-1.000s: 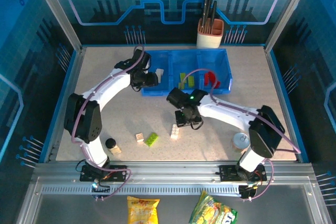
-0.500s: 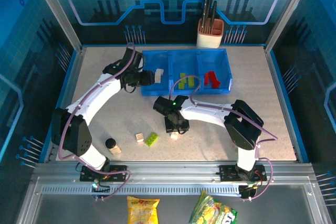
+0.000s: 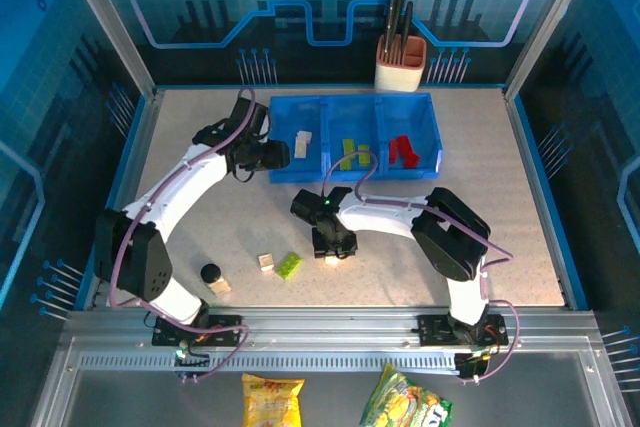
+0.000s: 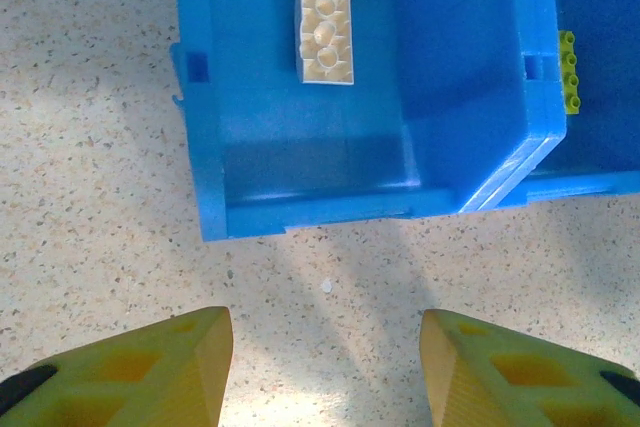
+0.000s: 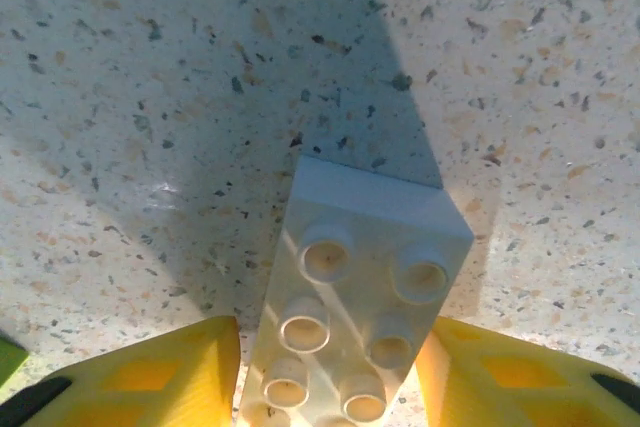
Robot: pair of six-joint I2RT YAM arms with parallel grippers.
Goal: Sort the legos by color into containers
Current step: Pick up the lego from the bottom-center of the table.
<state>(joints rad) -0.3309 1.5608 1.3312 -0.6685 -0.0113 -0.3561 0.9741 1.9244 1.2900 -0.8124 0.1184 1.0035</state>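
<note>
The blue tray point(image 3: 432, 137) has three containers: a cream-white brick point(image 3: 303, 142) lies in the left one, green bricks point(image 3: 352, 154) in the middle, red bricks point(image 3: 402, 150) on the right. My left gripper point(image 3: 281, 152) hovers open and empty over the table just before the left compartment's wall point(image 4: 300, 212), with that white brick point(image 4: 325, 32) ahead of it. My right gripper point(image 3: 333, 250) is down on the table, its yellow fingers point(image 5: 180, 372) closing around a cream-white brick point(image 5: 355, 287) that lies studs up, slightly skewed.
Loose on the table to the left of the right gripper are a green brick point(image 3: 289, 266), a small cream brick point(image 3: 266, 262) and another cream brick point(image 3: 219, 285) beside a black cylinder point(image 3: 210, 272). A beige utensil holder point(image 3: 400, 64) stands behind the tray.
The right gripper has swung left and down from mid-table onto the cream-white brick. The left gripper has drawn back a little from the tray's left compartment.
</note>
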